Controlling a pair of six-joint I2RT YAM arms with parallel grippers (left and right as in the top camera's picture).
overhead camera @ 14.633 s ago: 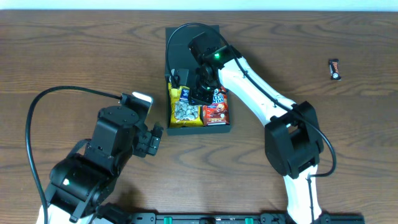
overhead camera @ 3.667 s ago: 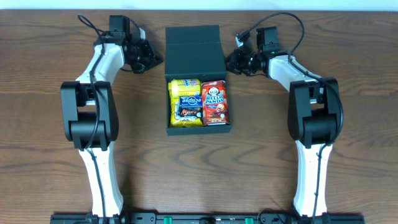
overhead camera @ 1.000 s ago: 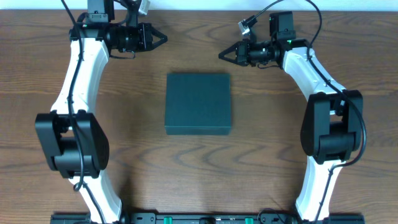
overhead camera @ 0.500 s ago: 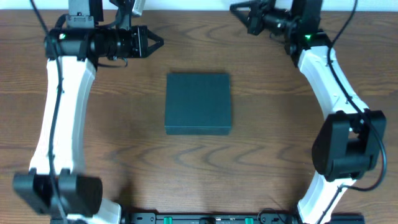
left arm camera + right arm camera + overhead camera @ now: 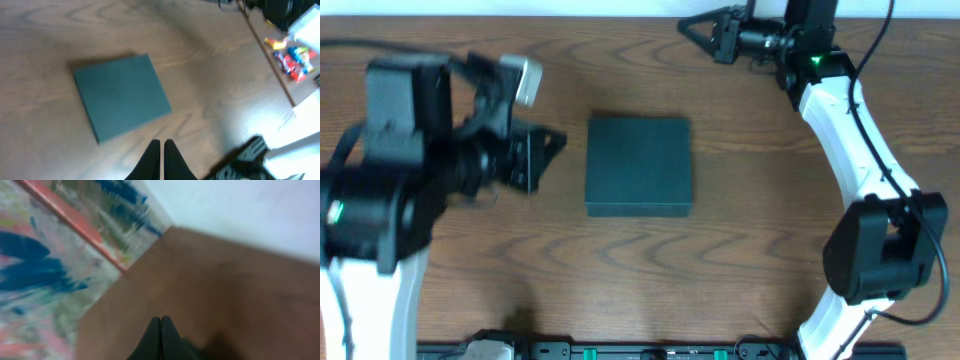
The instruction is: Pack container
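Note:
The container (image 5: 639, 166) is a matte black square box lying in the middle of the wooden table with its lid down flat. It also shows in the left wrist view, container (image 5: 121, 96), ahead of the fingertips. My left gripper (image 5: 558, 141) is raised high and blurred, left of the box and apart from it, shut with nothing between its fingers; left gripper (image 5: 162, 142). My right gripper (image 5: 683, 22) hangs over the table's far edge, pointing left, shut and empty; right gripper (image 5: 161, 318). The box's contents are hidden.
Several bright snack packets (image 5: 291, 52) lie beyond the table's right edge in the left wrist view. The right wrist view is blurred: brown table (image 5: 225, 295), a white wall behind, a colourful surface (image 5: 45, 255) to the left.
The left arm has swung from the far left corner toward the front and up close to the overhead camera. The right gripper shifted slightly left. The box has not moved.

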